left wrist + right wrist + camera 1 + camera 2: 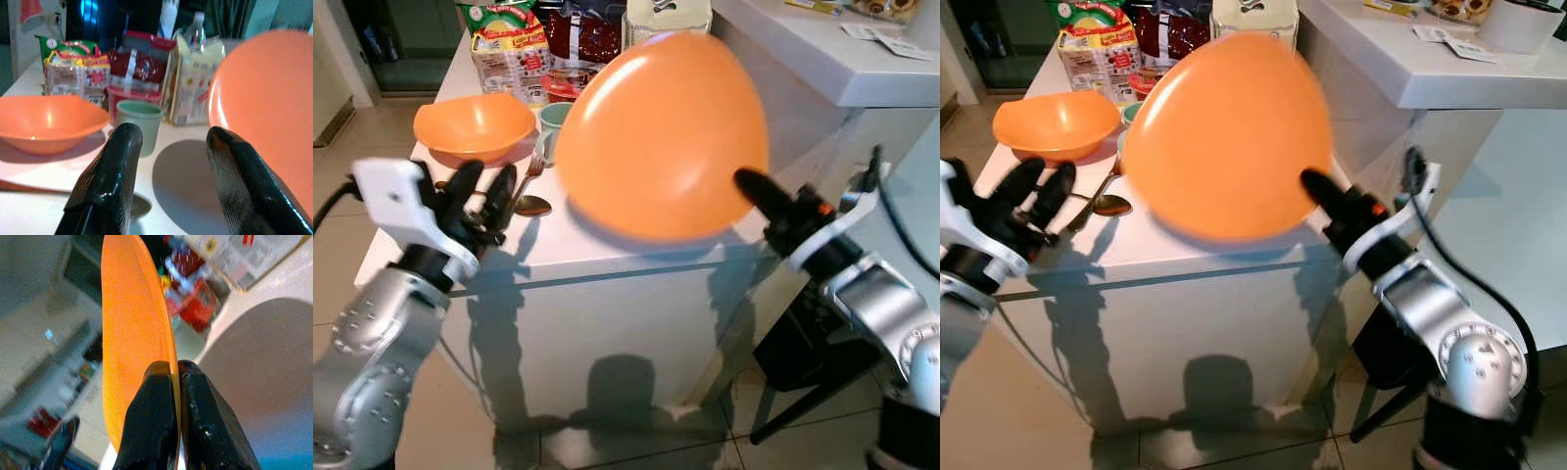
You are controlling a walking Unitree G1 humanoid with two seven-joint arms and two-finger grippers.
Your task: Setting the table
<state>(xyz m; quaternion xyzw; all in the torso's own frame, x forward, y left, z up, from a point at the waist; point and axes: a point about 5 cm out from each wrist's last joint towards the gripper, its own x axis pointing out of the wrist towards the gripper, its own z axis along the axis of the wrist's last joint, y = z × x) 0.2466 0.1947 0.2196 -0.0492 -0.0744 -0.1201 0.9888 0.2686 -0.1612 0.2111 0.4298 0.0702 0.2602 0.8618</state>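
Your right gripper (175, 382) pinches the round orange plastic plate (661, 137) by its rim; it's light and slick, so grip firmly. Left gripper (168, 181) is spread, w/ nothing in it.

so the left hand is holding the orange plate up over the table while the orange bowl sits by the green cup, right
Not quite: the right hand holds the orange plate, its fingers shut on the rim in the right wrist view. The left hand is open and holds nothing. The rest is right: the orange bowl sits by the green cup on the table.
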